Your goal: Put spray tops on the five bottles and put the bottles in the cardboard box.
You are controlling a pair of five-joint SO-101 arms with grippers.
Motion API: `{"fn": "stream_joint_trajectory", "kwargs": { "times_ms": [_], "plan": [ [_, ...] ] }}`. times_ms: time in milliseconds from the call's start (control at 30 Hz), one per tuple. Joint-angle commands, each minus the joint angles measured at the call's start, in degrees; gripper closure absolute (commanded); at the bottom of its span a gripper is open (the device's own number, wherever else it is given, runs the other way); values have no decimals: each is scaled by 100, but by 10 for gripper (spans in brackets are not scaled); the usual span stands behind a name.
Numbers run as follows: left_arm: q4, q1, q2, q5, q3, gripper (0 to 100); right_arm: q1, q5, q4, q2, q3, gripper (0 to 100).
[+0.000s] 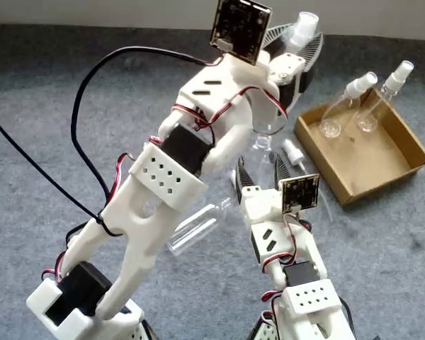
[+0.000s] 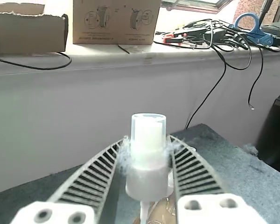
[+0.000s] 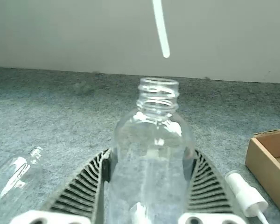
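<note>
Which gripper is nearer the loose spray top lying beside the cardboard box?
Right. The right gripper, holding the bottle, sits beside that loose spray top; the left gripper is raised higher, clamped on a second spray top.

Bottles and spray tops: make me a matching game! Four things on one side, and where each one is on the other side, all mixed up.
Things:
1. raised spray top
2. upright open bottle
3. lying bottle
4. two capped bottles

Places:
A. in the cardboard box
B. in the left end effector
C. on the grey carpet
D. in the right end effector

Pairs: 1-B, 2-D, 3-C, 4-A.
</note>
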Motion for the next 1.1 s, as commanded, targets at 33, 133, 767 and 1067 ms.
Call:
{"fn": "stream_joint_trajectory", "kwargs": {
  "times_ms": [33,133,767,1067],
  "plan": [
    [-79,92,-136,9,330,995,-84,70,-145,-75,-40,899],
    [-62,92,-145,9,558,995,-84,70,-145,-75,-40,899],
    [-88,31,-831,738,2466,995,-84,62,-145,-75,-40,899],
    [-62,31,-1464,738,3424,995,-84,62,-145,-75,-40,900]
  ]
}}
